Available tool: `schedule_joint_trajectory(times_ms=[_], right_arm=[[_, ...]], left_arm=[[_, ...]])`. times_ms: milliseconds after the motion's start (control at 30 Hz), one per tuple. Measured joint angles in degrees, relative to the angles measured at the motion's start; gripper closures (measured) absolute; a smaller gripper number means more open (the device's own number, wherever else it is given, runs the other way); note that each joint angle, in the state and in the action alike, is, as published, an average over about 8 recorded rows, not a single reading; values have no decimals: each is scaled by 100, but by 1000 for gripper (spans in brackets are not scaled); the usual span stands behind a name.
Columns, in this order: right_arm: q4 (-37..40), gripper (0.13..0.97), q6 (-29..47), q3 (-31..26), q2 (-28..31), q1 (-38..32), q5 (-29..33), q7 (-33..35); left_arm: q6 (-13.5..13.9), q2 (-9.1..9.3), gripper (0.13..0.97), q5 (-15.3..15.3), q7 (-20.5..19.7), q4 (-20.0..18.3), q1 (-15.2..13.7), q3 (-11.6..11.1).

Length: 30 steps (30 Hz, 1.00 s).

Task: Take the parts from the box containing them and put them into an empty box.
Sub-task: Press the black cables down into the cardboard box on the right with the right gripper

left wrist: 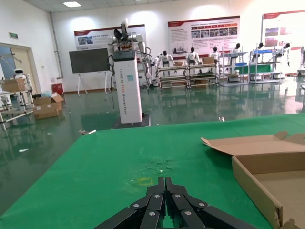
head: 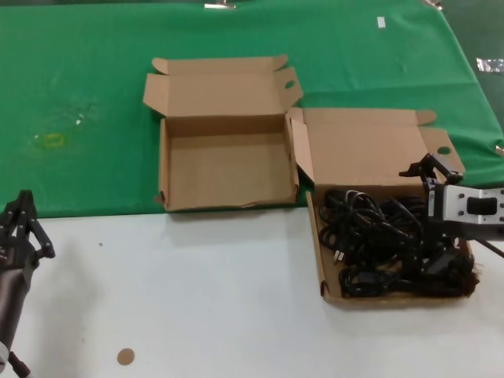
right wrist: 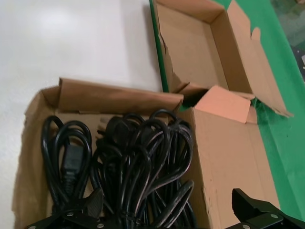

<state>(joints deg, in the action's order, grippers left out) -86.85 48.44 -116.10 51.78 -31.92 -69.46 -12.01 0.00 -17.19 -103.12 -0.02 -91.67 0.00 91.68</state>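
1. Your right gripper (head: 438,236) hangs over the right-hand side of the cord-filled box, its fingers spread wide apart with nothing between them; in the right wrist view the two black fingertips (right wrist: 81,210) sit apart, one low among the cable loops, the other above the box's lid.
2. Beneath it lie the black power cords with moulded plugs (head: 386,244), thin glossy cable looped in tangled bundles filling the tray.
3. They sit in the brown corrugated cardboard box with the wide slanted lid flap (head: 320,260), which rests on the white bench near its right edge, lid folded back onto the green cloth (head: 94,94).
4. Just beside its far left corner you see the empty brown cardboard box with ear-tabbed lid corners (head: 167,169), resting on the green cloth at its front edge, lid open away from you.
5. Your left gripper (head: 22,228) waits at the bench's left edge, well apart from both boxes, fingers closed together.
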Motion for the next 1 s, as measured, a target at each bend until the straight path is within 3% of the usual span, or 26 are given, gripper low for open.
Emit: schedule_joint_trajectory(times_ms=[233, 533, 833, 1000], right_arm=[[304, 139, 123, 5, -264, -158, 285, 109], [366, 216, 348, 26, -400, -202, 411, 166], [261, 364, 488, 74, -437, -156, 455, 239], [175, 499, 523, 129, -436, -100, 463, 225]], left_arm=[[0, 0, 945, 1, -1, 0, 0, 0], [0, 0, 945, 1, -1, 0, 0, 0], [0, 0, 945, 1, -1, 0, 0, 0], [0, 0, 945, 1, -1, 0, 0, 0]])
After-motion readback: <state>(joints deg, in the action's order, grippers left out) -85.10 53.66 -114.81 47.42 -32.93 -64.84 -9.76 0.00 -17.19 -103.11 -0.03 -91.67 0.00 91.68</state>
